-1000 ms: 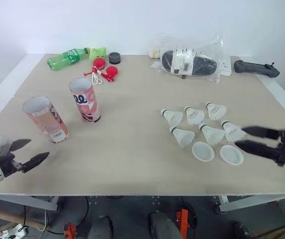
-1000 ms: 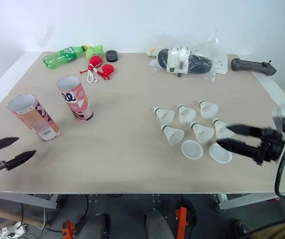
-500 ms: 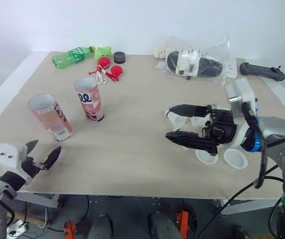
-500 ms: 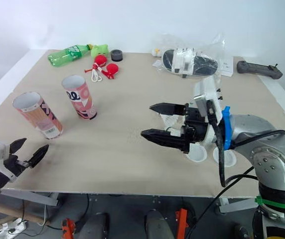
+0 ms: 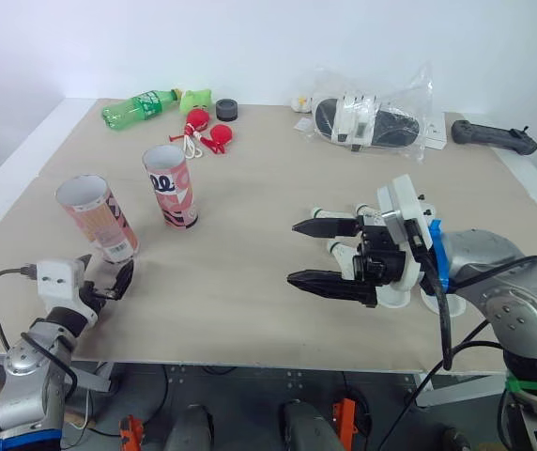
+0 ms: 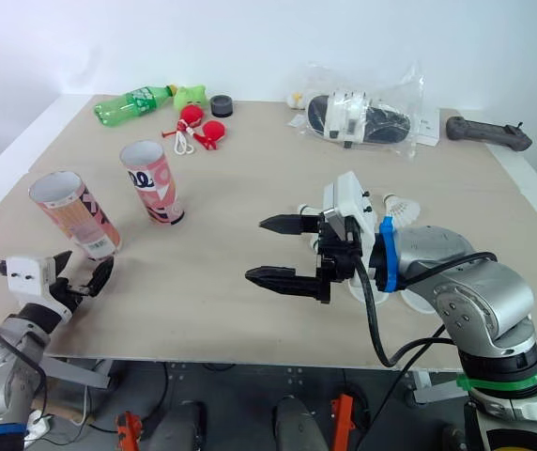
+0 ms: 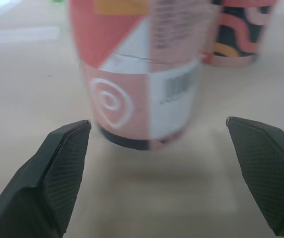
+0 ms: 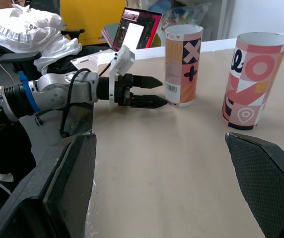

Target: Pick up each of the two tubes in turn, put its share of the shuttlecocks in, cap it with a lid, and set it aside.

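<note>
green bottle [image 5: 137, 105] | red toy [image 5: 218, 137] | black roll [image 5: 228, 111] | bagged slipper [image 5: 367, 122] | black handle [image 5: 492, 137]

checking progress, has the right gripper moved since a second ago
Yes. The right gripper was right of the shuttlecocks; now it reaches past them, leftward.

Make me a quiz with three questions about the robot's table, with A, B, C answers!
1. Where is the green bottle?
A) Lying near the table's far left corner. B) Inside a tube. C) On the floor.
2. How many pink tubes stand on the table?
A) One. B) Two. C) Four.
3. How is the left hand?
A) Shut on a tube. B) Holding a lid. C) Open and empty.
Answers: 1 A, it lies on its side by the far edge; 2 B, both stand upright on the left side; 3 C, its fingers stand apart, touching nothing.
</note>
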